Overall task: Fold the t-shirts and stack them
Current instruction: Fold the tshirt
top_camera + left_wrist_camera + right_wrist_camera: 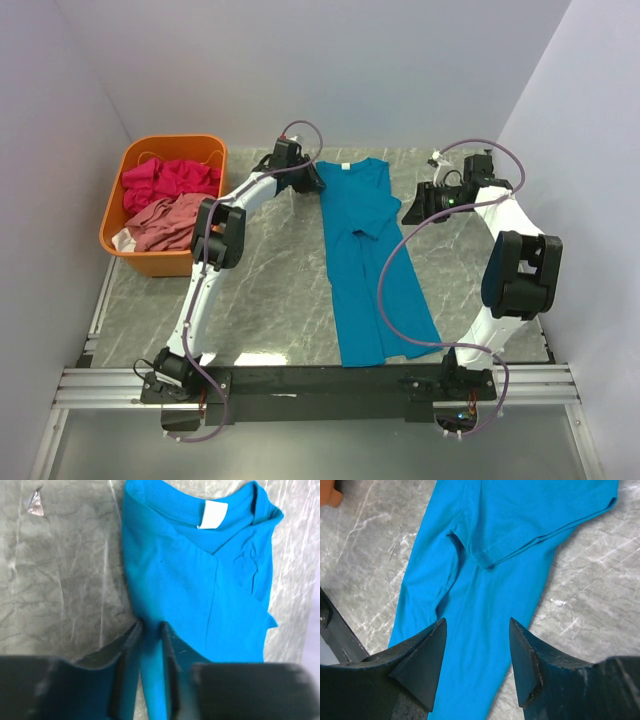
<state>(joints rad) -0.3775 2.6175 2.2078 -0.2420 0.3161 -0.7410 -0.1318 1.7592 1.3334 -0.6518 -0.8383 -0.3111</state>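
Left hand is pinching the teal shirt by its collar-side edge; right hand is hovering wide, empty. Shirt is lying half-folded on the tabletop; two pink shirts are waiting in the basket.

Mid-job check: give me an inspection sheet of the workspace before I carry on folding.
Surface: grey marbled table.
Job's things: teal t-shirt laid lengthwise mid-table; magenta t-shirt and salmon t-shirt bunched in the orange basket, far left.
Clutter: small shiny scrap on the table, identity unclear.
Grippers: left gripper pinches the teal t-shirt's edge near the collar; right gripper open above it.
Cables: purple cable crosses the teal t-shirt's right half.
Surroundings: pale walls; nothing else seen.
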